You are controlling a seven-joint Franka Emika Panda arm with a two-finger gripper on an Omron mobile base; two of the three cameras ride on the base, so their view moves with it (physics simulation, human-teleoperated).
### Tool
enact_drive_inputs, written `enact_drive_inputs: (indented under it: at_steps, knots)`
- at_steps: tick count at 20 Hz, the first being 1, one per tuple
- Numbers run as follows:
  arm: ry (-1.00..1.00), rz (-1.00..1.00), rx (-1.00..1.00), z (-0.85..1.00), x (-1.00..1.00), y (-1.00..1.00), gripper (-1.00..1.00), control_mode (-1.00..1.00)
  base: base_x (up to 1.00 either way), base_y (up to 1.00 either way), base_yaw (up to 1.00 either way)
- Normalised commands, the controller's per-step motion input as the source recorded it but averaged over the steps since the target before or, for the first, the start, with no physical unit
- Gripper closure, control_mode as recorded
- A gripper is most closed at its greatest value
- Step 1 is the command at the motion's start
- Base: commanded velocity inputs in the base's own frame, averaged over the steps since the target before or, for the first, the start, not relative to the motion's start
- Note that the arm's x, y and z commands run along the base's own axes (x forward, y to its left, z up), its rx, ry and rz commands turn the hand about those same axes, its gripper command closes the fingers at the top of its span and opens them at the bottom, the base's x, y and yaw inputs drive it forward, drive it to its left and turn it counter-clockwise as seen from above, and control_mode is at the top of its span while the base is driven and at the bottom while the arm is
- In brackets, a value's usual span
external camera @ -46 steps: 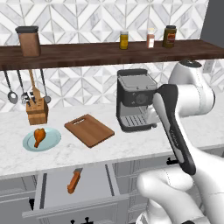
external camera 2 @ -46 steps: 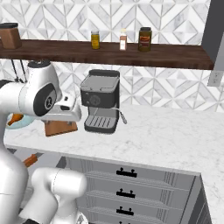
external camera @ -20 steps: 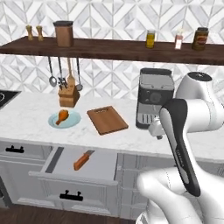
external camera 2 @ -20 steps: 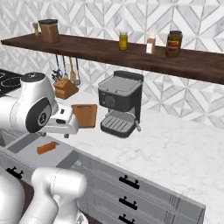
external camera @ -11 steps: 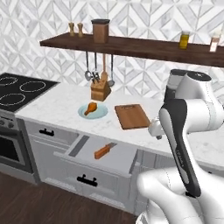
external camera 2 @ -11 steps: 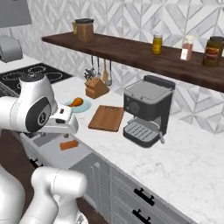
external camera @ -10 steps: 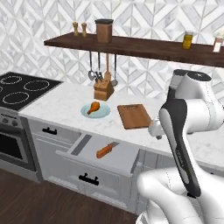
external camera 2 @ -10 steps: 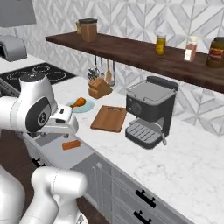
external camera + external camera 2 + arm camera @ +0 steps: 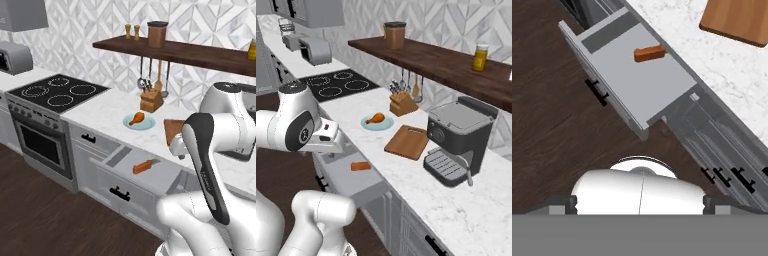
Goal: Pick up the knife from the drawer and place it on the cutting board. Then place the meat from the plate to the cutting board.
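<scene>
The drawer (image 9: pixel 125 160) (image 9: pixel 343 175) (image 9: pixel 637 87) stands pulled out below the counter. In it lies the knife (image 9: pixel 145 166) (image 9: pixel 361 166) (image 9: pixel 649 53), its orange-brown handle showing. The pale plate (image 9: pixel 145 125) (image 9: pixel 385 125) holds the meat (image 9: pixel 136 118) (image 9: pixel 375 118), beside the reddish cutting board (image 9: pixel 407 141) (image 9: pixel 737 20), which the arm partly hides in the left base view (image 9: pixel 172 129). My gripper (image 9: pixel 338 146) (image 9: pixel 640 205) hangs open and empty well above the drawer's front corner, pointing down. The knife is off to one side of it.
A wooden knife block (image 9: pixel 151 100) (image 9: pixel 402 104) stands behind the plate. A black cooktop with oven (image 9: pixel 55 92) (image 9: pixel 338 84) adjoins the counter on the left; a coffee machine (image 9: pixel 456 140) sits right of the board. Dark wood floor (image 9: pixel 557 135) lies before the cabinets.
The whole picture has shifted: the base has driven and turned, bringing the cooktop into view. The knife, plate and board lie as before. The gripper stays open.
</scene>
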Motion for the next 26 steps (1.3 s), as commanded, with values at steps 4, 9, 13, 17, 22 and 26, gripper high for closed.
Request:
enact_drive_inputs:
  at_steps: [4,9,13,17,22,26]
  knots:
    - [0.00,0.00,0.00,0.00,0.00,0.00,-1.00,1.00,0.04,-0.09,0.31]
    - [0.00,0.00,0.00,0.00,0.00,0.00,-1.00,1.00,0.00,-0.06,0.34]
    - [0.00,0.00,0.00,0.00,0.00,0.00,-1.00,1.00,0.00,-0.02,0.31]
    - [0.00,0.00,0.00,0.00,0.00,0.00,-1.00,1.00,0.01,-0.07,0.26]
    - [0.00,0.00,0.00,0.00,0.00,0.00,-1.00,1.00,0.00,-0.28,0.24]
    - [0.00,0.00,0.00,0.00,0.00,0.00,-1.00,1.00,0.00,-0.47,0.16]
